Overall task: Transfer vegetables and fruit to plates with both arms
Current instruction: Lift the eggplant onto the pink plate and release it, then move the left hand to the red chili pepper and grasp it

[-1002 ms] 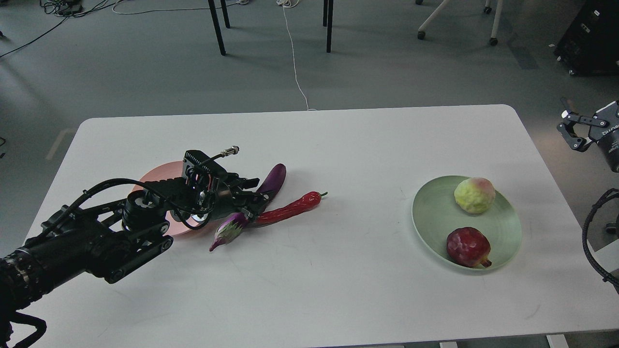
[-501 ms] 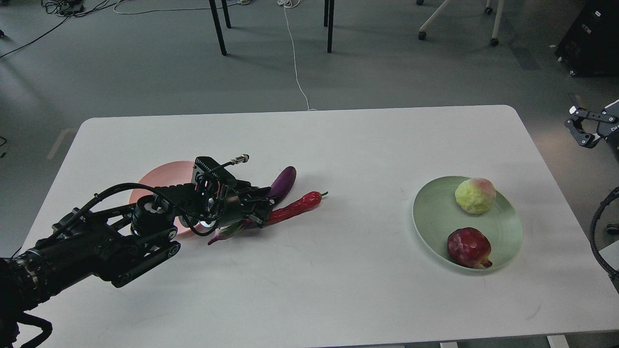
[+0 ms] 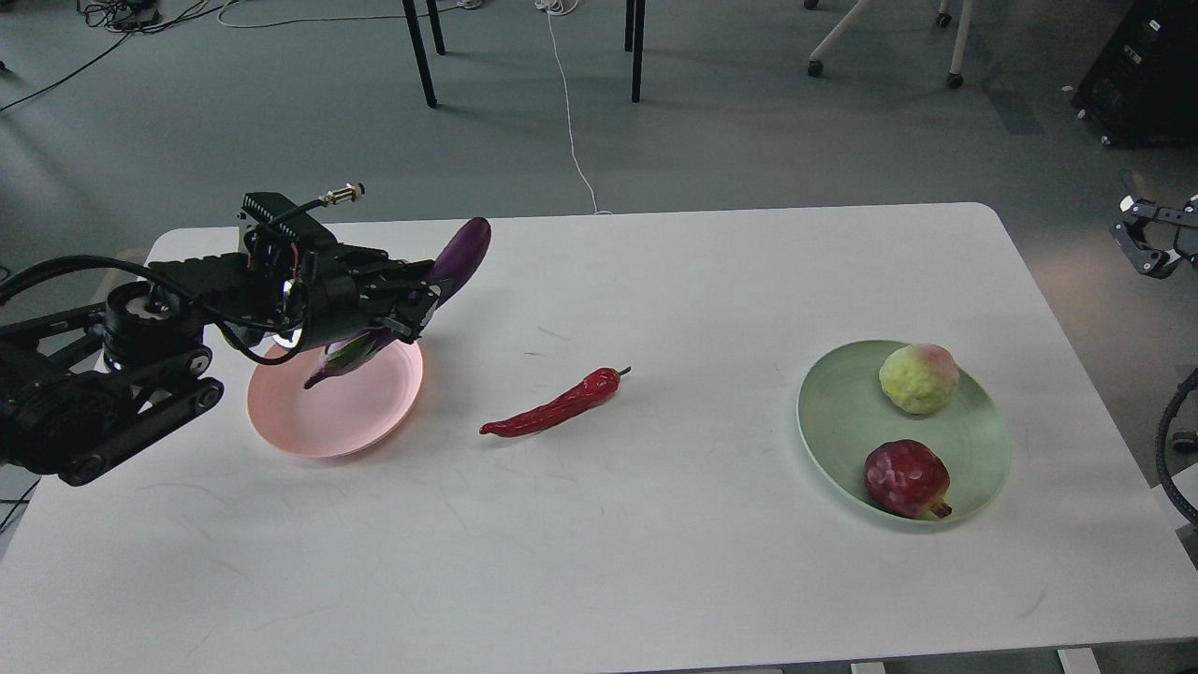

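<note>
The black left gripper (image 3: 407, 298) is clamped on the long slender purple eggplant (image 3: 459, 255), held tilted in the air above the pale pink round plate (image 3: 329, 419) — best lowered until its green stem end nears the plate's middle, then released gently. The right gripper (image 3: 1149, 245) waits off-table; it is open and empty.

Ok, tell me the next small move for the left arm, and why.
Probably lower the eggplant onto the pink plate and open. The left gripper holds it by the middle, lifted off the table, stem end hanging over the plate and the other end past the rim, so shifting slightly toward the plate's centre first looks wise.
</note>
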